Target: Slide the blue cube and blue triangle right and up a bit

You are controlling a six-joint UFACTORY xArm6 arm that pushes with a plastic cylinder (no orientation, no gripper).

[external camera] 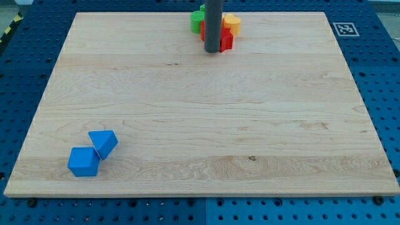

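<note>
A blue cube point(84, 162) sits near the board's bottom left corner. A blue triangle point(104, 142) touches it at its upper right. My tip point(212, 50) is at the view's top centre, far up and to the right of both blue blocks. The dark rod stands just in front of a cluster of other blocks.
At the top centre, behind the rod, are a green block point(197, 22), a red block point(225, 40) and a yellow block point(232, 24), close together. The wooden board point(200, 112) lies on a blue pegboard. A black and white marker point(344, 28) sits at the top right.
</note>
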